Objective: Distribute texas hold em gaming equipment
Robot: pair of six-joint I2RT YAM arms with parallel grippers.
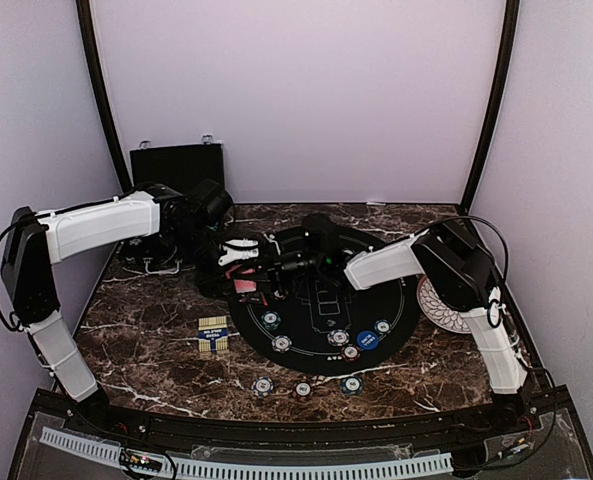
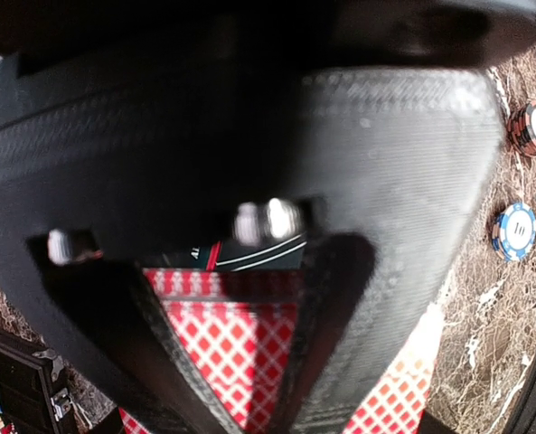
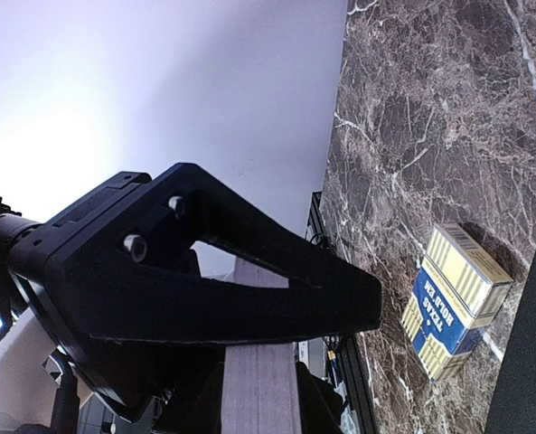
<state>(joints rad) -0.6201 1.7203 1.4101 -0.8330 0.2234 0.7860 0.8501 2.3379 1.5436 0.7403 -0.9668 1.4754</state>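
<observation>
Red-backed playing cards (image 2: 236,357) are clamped by the left gripper (image 1: 246,276) in the air above the black mat's left edge. Whether the right gripper (image 1: 288,266), just beside it, is closed cannot be told. Several cards could be lifted together and spilled if the pinch is loosened.

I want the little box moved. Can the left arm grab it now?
Probably not yet. The box sits in the open with nothing around it, but the left gripper is shut on red cards.
</observation>
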